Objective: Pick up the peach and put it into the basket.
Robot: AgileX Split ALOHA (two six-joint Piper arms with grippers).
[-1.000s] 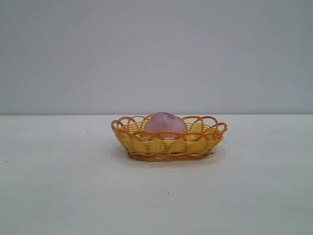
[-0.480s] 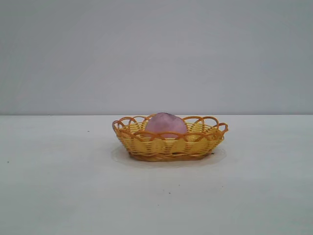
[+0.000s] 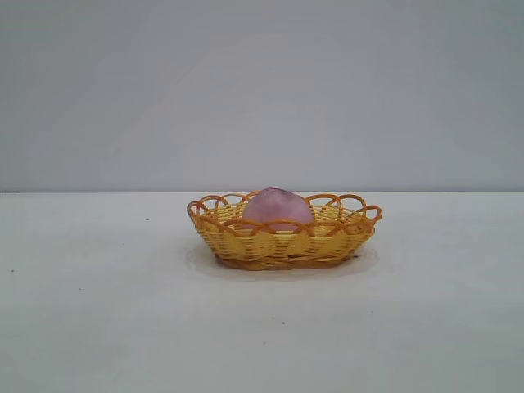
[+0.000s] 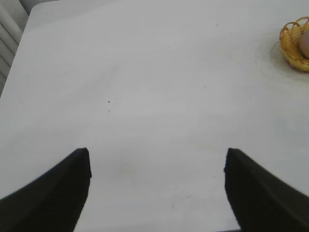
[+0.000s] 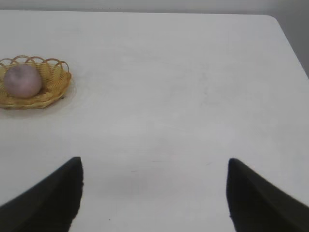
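The pale pink-mauve peach lies inside the yellow wicker basket with the orange looped rim, at the middle of the white table. The right wrist view shows the peach in the basket far off. The left wrist view shows only an edge of the basket and a sliver of the peach. My left gripper is open and empty above bare table, far from the basket. My right gripper is open and empty above bare table. Neither gripper shows in the exterior view.
The white table spreads around the basket. Its far edge and a rounded corner show in the right wrist view. Another corner shows in the left wrist view, with a ribbed wall beside it.
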